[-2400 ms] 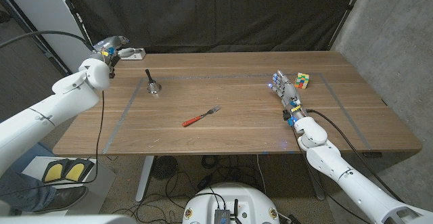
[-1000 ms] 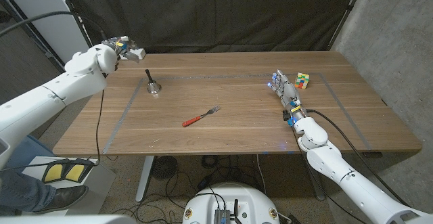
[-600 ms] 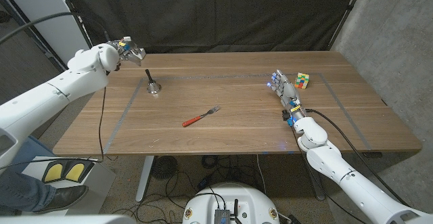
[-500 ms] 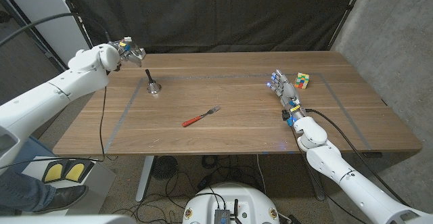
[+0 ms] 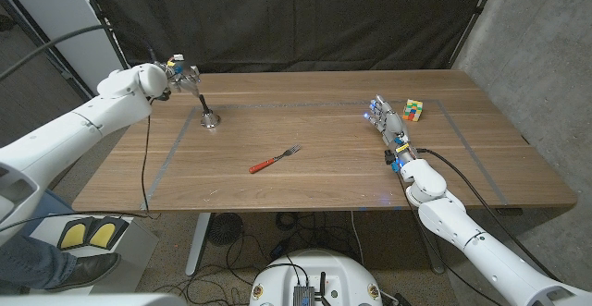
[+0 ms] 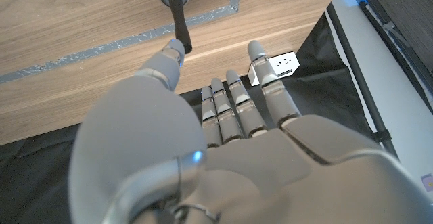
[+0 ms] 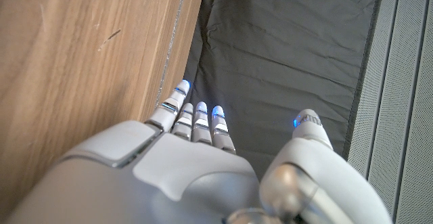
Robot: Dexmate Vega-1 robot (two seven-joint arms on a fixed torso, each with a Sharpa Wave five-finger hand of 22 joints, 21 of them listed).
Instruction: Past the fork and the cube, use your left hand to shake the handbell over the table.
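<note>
The handbell [image 5: 210,115] stands upright at the table's [image 5: 324,172] ten o'clock; the left hand [image 5: 182,75], fingers spread and empty, hovers just beside its handle, seemingly lining up a grasp. The right hand [image 5: 387,119], fingers released, waits by the cube [image 5: 413,110].

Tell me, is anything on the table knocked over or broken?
No, nothing stands out. The bell stands upright, the fork lies flat mid-table and the cube sits whole by the right hand. The left hand is just near the bell's handle.
</note>
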